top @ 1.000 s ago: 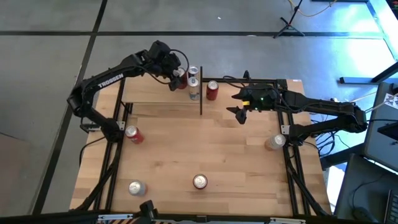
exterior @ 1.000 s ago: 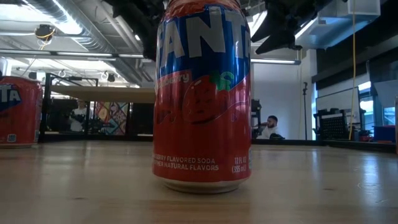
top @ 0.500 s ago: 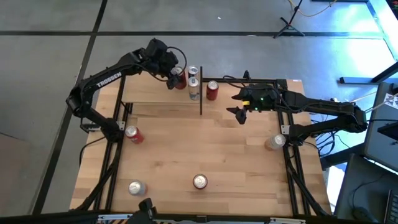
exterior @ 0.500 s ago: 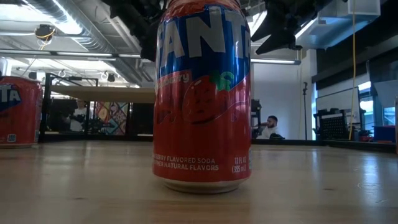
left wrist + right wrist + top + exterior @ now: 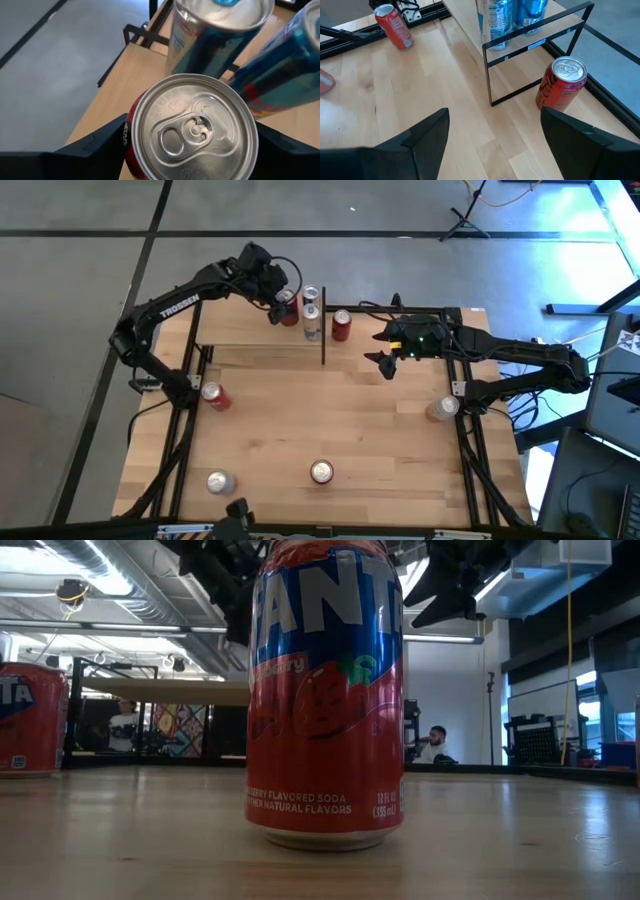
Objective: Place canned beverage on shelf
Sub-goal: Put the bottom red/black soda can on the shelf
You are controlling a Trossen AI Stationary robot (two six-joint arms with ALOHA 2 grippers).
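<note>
The shelf (image 5: 250, 330) is a light-wood board with thin black posts at the table's far side. Two blue-and-silver cans (image 5: 312, 310) stand on its right end, and they also show in the left wrist view (image 5: 210, 35). My left gripper (image 5: 280, 300) reaches over the shelf and is shut on a red can with a silver top (image 5: 192, 130), just left of the blue cans. My right gripper (image 5: 385, 352) hangs open and empty to the right of the shelf, near a red cola can (image 5: 562, 82) standing on the table. My left gripper pinches the red can's round wall just below the top rim (image 5: 131, 135), one finger on each side. The fingers slant down from the table's far left. The can stands upright, tab up. The can itself hides whether its base rests on the shelf board.
More cans stand on the table: a red one at the left (image 5: 215, 395), a silver one near left (image 5: 220, 480), a red Fanta can near the middle (image 5: 321, 471) that fills the low view (image 5: 325, 690), and a silver one at the right (image 5: 443, 408). People show in the room behind.
</note>
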